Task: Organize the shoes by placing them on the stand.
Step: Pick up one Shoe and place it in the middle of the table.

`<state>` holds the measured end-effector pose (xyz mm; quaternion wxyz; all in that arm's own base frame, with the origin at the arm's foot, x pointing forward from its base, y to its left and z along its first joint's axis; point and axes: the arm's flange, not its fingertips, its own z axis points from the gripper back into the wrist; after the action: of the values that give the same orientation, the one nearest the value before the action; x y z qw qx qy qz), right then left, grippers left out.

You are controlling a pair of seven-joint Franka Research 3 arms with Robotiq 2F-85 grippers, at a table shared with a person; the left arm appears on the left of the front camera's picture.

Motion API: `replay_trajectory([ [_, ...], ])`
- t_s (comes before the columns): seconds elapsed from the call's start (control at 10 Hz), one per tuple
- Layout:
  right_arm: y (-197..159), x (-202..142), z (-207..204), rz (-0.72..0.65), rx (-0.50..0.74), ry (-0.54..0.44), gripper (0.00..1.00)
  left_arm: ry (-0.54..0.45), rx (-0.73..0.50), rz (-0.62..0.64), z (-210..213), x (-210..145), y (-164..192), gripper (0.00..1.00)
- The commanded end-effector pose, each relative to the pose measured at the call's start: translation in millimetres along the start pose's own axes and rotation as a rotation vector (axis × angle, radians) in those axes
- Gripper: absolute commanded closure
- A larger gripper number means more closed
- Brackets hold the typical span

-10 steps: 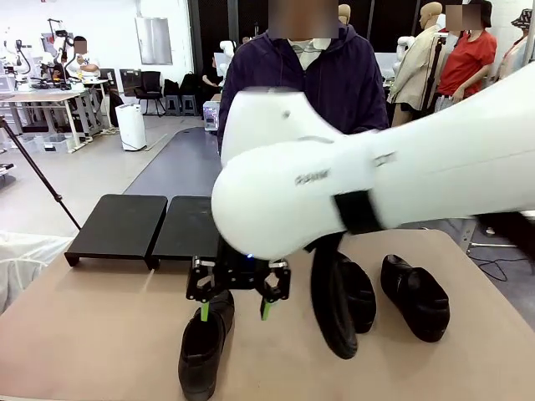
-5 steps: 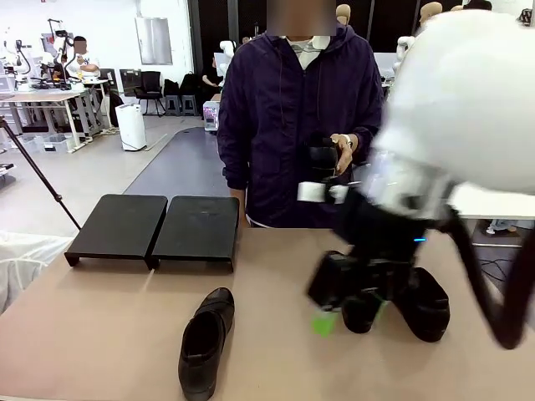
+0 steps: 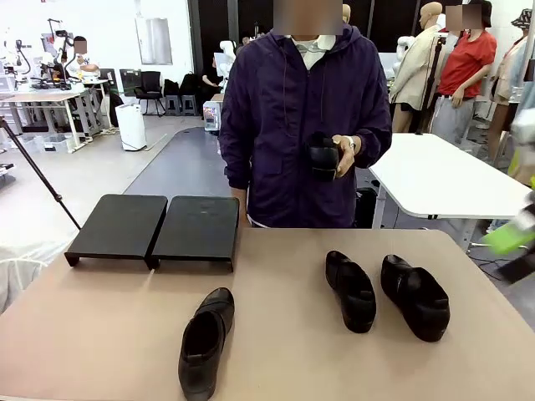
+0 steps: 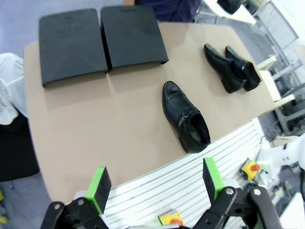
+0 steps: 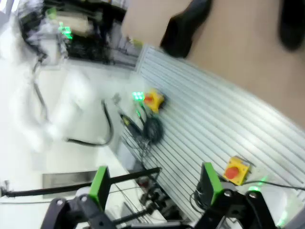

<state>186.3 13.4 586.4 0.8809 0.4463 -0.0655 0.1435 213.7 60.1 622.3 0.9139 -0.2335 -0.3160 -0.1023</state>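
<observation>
Hovering released above the worktop (image 4: pixel 95 129), the left gripper (image 4: pixel 155 176) should drop onto the shoe (image 4: pixel 183 117) just ahead, straddling its heel collar.

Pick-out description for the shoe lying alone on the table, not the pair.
On the tan table, find the black stand at the far left. In front of it, near the robot's edge, lies the lone shoe, toe toward the stand. Two more shoes lie side by side at the right; this one sits alone.
</observation>
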Motion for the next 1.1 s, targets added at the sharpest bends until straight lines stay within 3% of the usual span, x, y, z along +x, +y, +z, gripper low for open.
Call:
replay_trajectory([
  [0.0, -42, -18, 31, -0.168, 0.169, -0.3, 0.0, -0.004, -0.02, -0.011, 1, 0, 0, 0.0],
  [0.2, -74, -35, 38, -0.138, 0.229, -0.335, 0.0, -0.004, -0.02, -0.011, 1, 0, 0, 0.0],
  [0.4, -86, -39, 23, -0.111, 0.138, -0.326, 0.0, -0.004, -0.02, -0.011, 1, 0, 0, 0.0],
  [0.5, -72, -32, 88, -0.194, 0.204, -0.35, 0.0, -0.004, -0.02, -0.011, 1, 0, 0, 0.0],
  [1.0, -72, -32, 88, -0.194, 0.204, -0.35, 0.0, -0.004, -0.02, -0.011, 1, 0, 0, 0.0],
])
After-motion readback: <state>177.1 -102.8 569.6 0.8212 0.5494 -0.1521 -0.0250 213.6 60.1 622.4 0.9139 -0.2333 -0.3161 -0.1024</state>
